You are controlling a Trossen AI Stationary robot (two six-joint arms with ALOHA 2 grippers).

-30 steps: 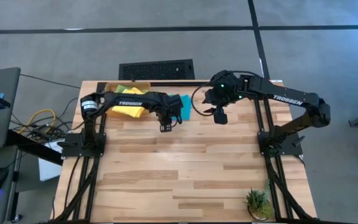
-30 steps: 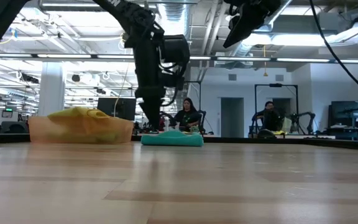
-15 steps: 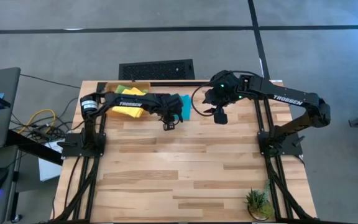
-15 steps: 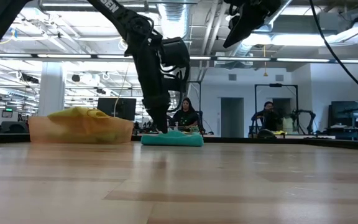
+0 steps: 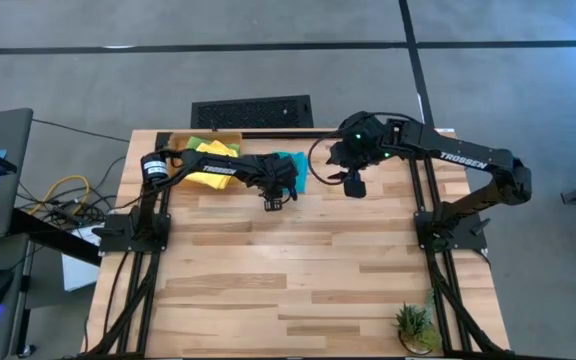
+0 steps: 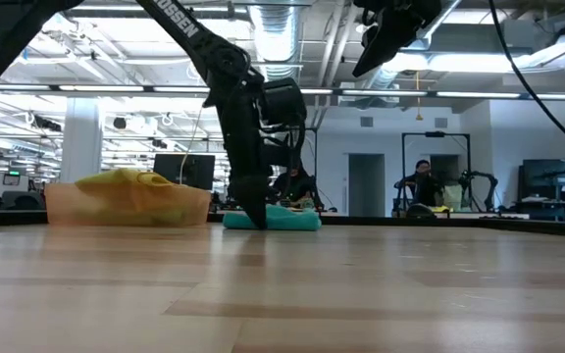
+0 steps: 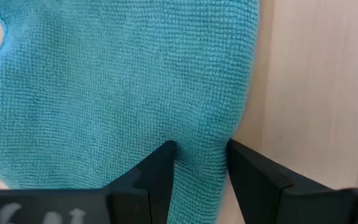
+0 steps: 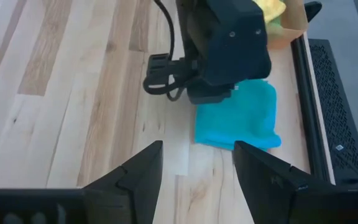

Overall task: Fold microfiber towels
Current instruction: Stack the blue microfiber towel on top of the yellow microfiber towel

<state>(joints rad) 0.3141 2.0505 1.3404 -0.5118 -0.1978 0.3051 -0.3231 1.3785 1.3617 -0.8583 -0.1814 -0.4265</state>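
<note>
Left wrist view: the left gripper [image 7: 199, 163], fingers parted, is straddling the teal towel's [image 7: 117, 87] near edge at the table's far side. A shallow pinch could slip off. The right gripper [image 5: 354, 187] hovers released.

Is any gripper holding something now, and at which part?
Nothing is held yet. The open left gripper straddles the teal towel's edge; the open right gripper is empty.

Two black jointed arms, each stamped with white TROSSEN lettering (a silver band rings the left one's shoulder joint); green lights glow on the right arm's wrist, a black cable looping beside it
</note>
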